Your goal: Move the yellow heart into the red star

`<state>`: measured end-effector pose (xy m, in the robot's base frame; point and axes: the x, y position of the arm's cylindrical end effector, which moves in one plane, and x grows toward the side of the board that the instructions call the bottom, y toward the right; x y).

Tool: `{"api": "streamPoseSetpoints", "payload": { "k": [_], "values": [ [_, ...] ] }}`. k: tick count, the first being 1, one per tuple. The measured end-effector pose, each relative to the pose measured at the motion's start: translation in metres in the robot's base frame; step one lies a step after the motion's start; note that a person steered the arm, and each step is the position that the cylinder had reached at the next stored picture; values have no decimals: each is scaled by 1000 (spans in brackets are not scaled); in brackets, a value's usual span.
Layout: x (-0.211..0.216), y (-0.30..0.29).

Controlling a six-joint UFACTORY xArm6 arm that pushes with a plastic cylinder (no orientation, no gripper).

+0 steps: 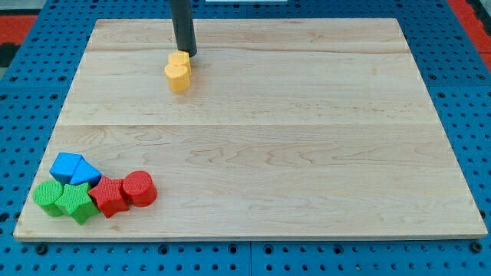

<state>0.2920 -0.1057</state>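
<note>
The yellow heart (pixel 177 77) lies near the view's top, left of centre, with a second yellow block (pixel 180 60) touching its upper side. My tip (pixel 186 54) stands right behind that pair, at its upper right edge, touching or nearly touching the upper yellow block. The red star (pixel 109 196) lies far away at the view's bottom left, inside a cluster of blocks.
In the bottom-left cluster a red cylinder (pixel 140 188) touches the red star's right side. Two green blocks (pixel 51 197) (pixel 77 202) lie left of the star. Two blue blocks (pixel 67 165) (pixel 87 175) lie above them. The wooden board (pixel 307 153) rests on a blue pegboard.
</note>
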Motion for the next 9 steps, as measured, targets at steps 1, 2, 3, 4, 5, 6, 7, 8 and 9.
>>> {"api": "streamPoseSetpoints", "payload": {
  "k": [1,2,3,4,5,6,7,8,9],
  "values": [
    [27,-2],
    [54,-2],
    [80,-2],
    [107,-2],
    [132,-2],
    [154,-6],
    [169,-11],
    [159,-10],
    [153,-18]
  ]
}}
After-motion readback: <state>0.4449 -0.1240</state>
